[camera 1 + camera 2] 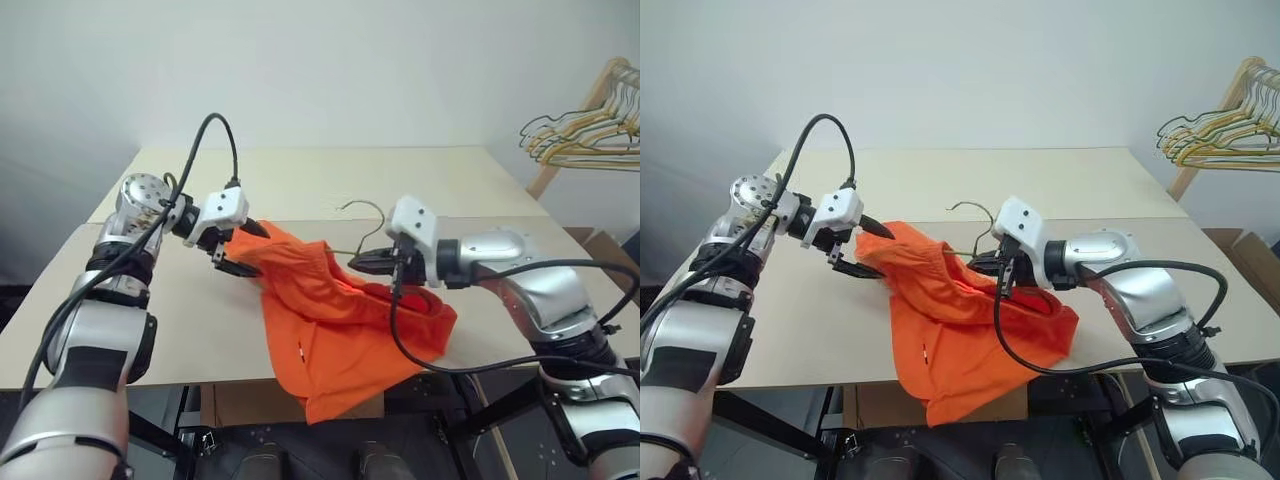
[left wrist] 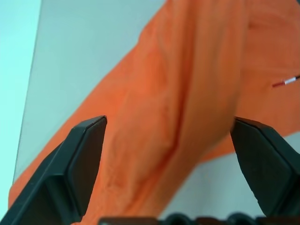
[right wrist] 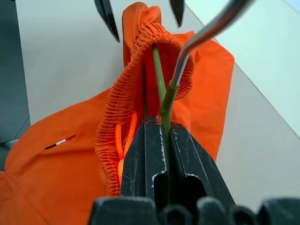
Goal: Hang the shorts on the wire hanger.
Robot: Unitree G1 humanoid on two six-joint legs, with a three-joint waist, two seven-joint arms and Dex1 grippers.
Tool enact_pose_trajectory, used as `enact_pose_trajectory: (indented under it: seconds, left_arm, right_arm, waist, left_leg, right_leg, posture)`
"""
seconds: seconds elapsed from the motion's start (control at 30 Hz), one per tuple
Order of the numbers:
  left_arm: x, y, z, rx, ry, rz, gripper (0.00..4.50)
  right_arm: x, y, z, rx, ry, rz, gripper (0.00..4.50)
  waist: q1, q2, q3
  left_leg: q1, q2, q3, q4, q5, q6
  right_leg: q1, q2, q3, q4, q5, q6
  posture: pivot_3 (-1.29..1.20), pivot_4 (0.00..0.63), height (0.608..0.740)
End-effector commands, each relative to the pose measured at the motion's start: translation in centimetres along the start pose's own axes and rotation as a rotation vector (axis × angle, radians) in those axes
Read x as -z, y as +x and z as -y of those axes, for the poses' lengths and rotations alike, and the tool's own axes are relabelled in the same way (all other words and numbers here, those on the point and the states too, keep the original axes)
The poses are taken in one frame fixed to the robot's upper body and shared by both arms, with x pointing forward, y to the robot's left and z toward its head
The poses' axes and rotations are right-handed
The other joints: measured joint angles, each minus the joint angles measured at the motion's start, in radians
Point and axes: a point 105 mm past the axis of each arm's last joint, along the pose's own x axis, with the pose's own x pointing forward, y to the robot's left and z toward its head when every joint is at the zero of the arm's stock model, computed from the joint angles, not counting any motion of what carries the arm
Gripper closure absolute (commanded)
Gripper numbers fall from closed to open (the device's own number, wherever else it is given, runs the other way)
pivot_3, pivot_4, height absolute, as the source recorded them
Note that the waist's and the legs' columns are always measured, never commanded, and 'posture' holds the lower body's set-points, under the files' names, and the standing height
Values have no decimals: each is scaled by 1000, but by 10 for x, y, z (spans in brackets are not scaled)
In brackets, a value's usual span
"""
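Orange shorts (image 1: 335, 330) lying crumpled at the near edge of the pale bench (image 1: 310, 180), one leg spilling over the front edge toward 6 o'clock, gathered waistband lifted off the surface. Right gripper (image 1: 362, 263), at 3 o'clock of the raised waistband, fingers (image 3: 159, 159) clenched on the wire hanger (image 1: 365, 215) just under its neck; in the right wrist view, the thin wire passing between the closed fingers and on through the waistband, the elastic looping around it. Hanger hook rising free at 12 o'clock of the right gripper, above the bench seam. Left gripper (image 1: 232, 250), at 9 o'clock of the shorts, fingers (image 2: 84, 154) released and spread wide, a fold of orange fabric lying between them in the left wrist view; contact with the cloth not determinable. Small white mark (image 1: 300, 351) showing on the hanging leg. Bunch of yellow and green wire hangers (image 1: 590, 130) hanging on a rack at 2 o'clock, well apart from the bench.
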Motion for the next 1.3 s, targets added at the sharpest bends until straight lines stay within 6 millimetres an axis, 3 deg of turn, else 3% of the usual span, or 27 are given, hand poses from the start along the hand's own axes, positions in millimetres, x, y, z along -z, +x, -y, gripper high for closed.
enact_pose_trajectory:
  seconds: [0.03, 0.3, 0.37, 0.6, 0.73, 0.93, 1.17, 1.3]
  left_arm:
    - [1, 2, -4, -21, 53, -41, 1250]
    - [-5, 3, -15, -82, 56, -32, 3976]
    - [-8, 2, -18, -99, 58, -26, 4453]
    - [-24, -10, -31, -165, 64, 25, 4453]
    - [-33, -20, -40, -222, 45, 56, 4453]
    - [-33, -26, -42, -234, 34, 60, 4453]
    - [-31, -27, -39, -219, 27, 64, 4453]
    - [-20, -21, -28, -163, 42, 33, 4453]
  right_arm:
    - [-17, -9, 3, 26, -60, 52, 4500]
    - [-15, -13, 3, 30, -58, 44, 4500]
    - [-15, -13, 3, 32, -54, 42, 4500]
    - [-7, -14, 0, 36, -52, 17, 4500]
    - [11, -13, -4, 66, -82, -49, 4500]
    - [19, -14, 2, 132, -95, -68, 4500]
    - [22, -18, 4, 149, -108, -83, 4500]
    - [1, -26, 3, 125, -98, -25, 4500]
  waist:
    - [3, 0, 0]
    - [9, 0, 0]
    - [10, 0, 0]
    - [14, 0, 0]
    - [14, 0, 0]
    - [11, 0, 0]
    - [14, 0, 0]
    - [12, 0, 0]
  left_leg:
    - [0, 0, 0, 0, 0, 0]
    - [0, 0, 0, 0, 0, 0]
    - [0, 0, 0, 0, 0, 0]
    - [0, 0, 0, 0, 0, 0]
    - [-1, 0, 0, 0, 0, 0]
    - [0, 0, 0, 0, 0, 0]
    - [0, 0, 0, 0, 0, 0]
    - [0, 0, 0, 0, 0, 0]
  right_leg:
    - [0, 0, 0, 0, 0, 0]
    - [0, 0, 0, 0, 0, 0]
    - [0, 0, 0, 0, 0, 0]
    - [0, 0, 0, 0, 0, 0]
    - [0, 0, 0, 0, 0, 0]
    - [0, 0, 0, 0, -1, 1]
    - [0, 0, 0, 0, -1, 1]
    - [0, 0, 0, -1, 0, 1]
  posture:
    - [54, 0, 740]
    - [50, 0, 740]
    - [48, 0, 740]
    - [50, 0, 740]
    - [53, 0, 740]
    - [54, 0, 740]
    - [54, 0, 740]
    - [48, 0, 740]
